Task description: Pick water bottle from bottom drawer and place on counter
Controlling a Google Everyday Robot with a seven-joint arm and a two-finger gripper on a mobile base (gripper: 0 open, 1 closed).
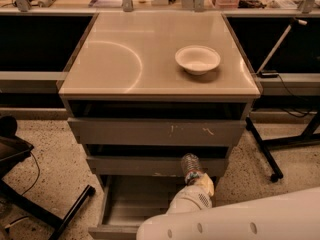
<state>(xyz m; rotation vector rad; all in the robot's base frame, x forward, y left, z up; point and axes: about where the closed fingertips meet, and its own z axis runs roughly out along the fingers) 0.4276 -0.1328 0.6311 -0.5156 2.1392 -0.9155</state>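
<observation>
Above the open bottom drawer [132, 201], the claw [197, 181] is clenched on the water bottle [191, 164], holding it upright and clear of that drawer's floor. Picking looks done; carrying it far higher onto the surface [125, 59] remains.
</observation>
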